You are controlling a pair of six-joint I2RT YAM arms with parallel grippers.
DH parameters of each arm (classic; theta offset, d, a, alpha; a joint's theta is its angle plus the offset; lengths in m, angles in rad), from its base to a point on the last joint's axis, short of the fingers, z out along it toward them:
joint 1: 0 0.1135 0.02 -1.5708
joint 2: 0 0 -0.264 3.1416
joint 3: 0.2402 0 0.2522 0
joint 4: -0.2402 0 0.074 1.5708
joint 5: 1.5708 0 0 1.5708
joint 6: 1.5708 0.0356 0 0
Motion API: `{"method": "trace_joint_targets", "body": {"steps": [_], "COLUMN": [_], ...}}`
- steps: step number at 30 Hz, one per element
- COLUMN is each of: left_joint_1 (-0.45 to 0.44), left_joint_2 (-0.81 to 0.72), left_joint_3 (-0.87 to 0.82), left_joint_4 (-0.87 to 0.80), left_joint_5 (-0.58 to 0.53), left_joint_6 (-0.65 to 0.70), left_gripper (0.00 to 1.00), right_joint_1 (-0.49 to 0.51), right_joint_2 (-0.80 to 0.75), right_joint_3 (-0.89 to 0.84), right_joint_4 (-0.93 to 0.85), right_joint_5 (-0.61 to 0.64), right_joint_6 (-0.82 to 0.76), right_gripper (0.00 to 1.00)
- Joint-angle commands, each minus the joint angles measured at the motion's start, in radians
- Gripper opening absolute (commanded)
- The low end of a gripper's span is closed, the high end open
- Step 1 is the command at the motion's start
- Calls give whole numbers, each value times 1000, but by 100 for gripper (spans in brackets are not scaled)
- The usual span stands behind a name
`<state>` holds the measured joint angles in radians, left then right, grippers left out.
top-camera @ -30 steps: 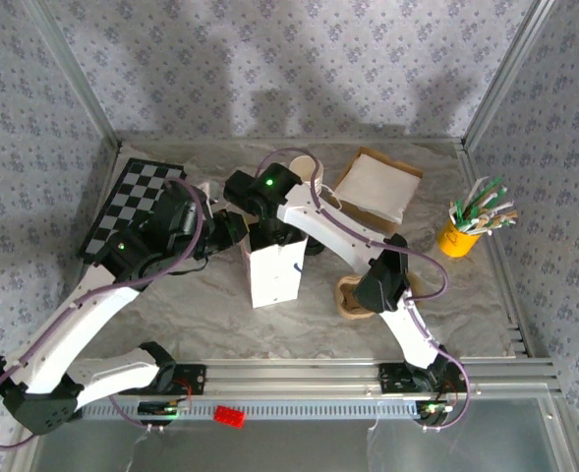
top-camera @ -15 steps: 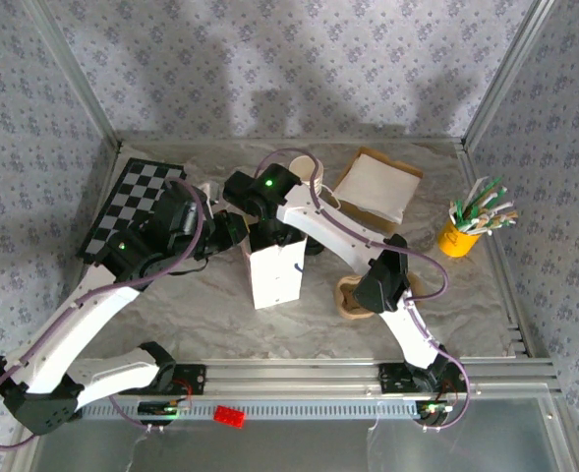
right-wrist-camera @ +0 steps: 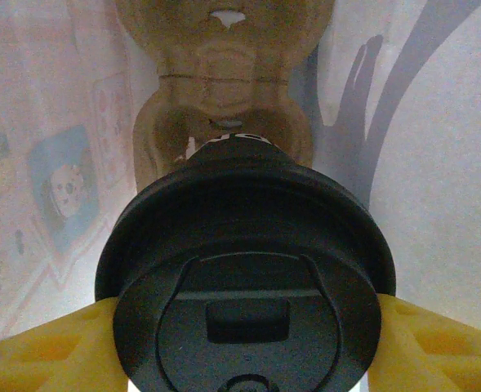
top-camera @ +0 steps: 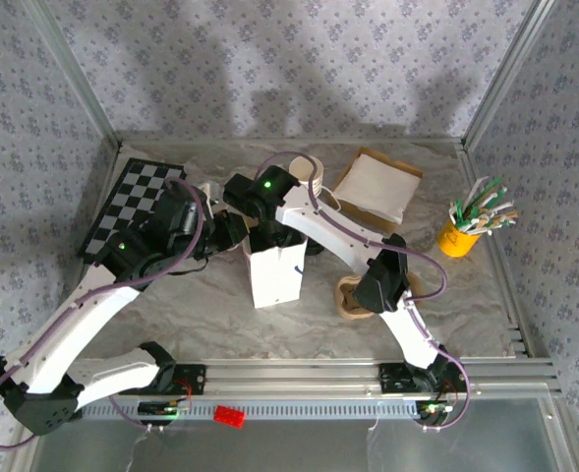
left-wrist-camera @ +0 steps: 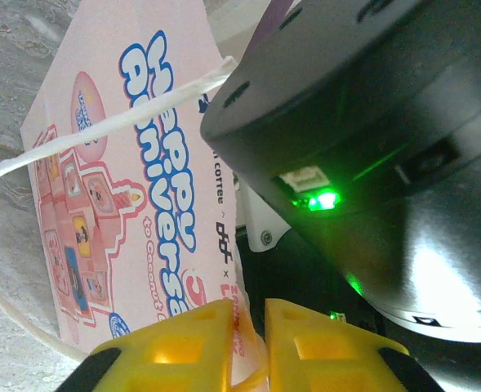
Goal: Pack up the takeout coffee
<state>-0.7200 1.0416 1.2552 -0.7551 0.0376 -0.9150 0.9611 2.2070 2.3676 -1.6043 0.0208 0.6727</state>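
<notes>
Between the right gripper's [right-wrist-camera: 244, 347] yellow fingers [right-wrist-camera: 48, 347] sits the coffee cup's black lid [right-wrist-camera: 244, 269], clamped from both sides, jaws set fairly wide around it. That cup hangs inside the paper bag [top-camera: 276, 273], white walls close on either side, and below it on the bag's floor lies a brown moulded holder [right-wrist-camera: 224, 90].

The left gripper [left-wrist-camera: 248, 351] has its jaws pinched almost together on the bag's top edge, where the pink print faces the camera. A white string handle [left-wrist-camera: 101, 114] loops across that face, and the right arm's dark wrist [left-wrist-camera: 354, 122] with its green light crowds in just beside it.

From above, the bag stands upright at the middle of the desk [top-camera: 220, 315]. A second brown holder [top-camera: 348, 297] lies just right of it, partly under the right arm. A checkered board [top-camera: 132, 205] fills the far left corner, a flat brown and white bag [top-camera: 379, 187] lies by the far edge, and a yellow cup of utensils [top-camera: 458, 236] stands near the right edge.
</notes>
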Motion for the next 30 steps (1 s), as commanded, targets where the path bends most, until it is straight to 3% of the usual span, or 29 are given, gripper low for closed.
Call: {"method": "trace_joint_targets", "body": {"steps": [1, 17, 30], "left_joint_1": [4, 13, 14], "left_joint_2": [2, -10, -2], "left_joint_3": [-11, -4, 0], "left_joint_4": [13, -4, 5], "left_joint_5": [12, 5, 24], "left_joint_6": [12, 17, 17], "left_gripper": [14, 12, 12], "right_joint_1": [5, -12, -19], "right_joint_2": [-16, -23, -25], "right_joint_3": [-14, -34, -166], "right_joint_4": [-50, -21, 83], "right_joint_5": [-12, -29, -70], "right_joint_6": [-4, -15, -28], "right_gripper": [60, 60, 60]}}
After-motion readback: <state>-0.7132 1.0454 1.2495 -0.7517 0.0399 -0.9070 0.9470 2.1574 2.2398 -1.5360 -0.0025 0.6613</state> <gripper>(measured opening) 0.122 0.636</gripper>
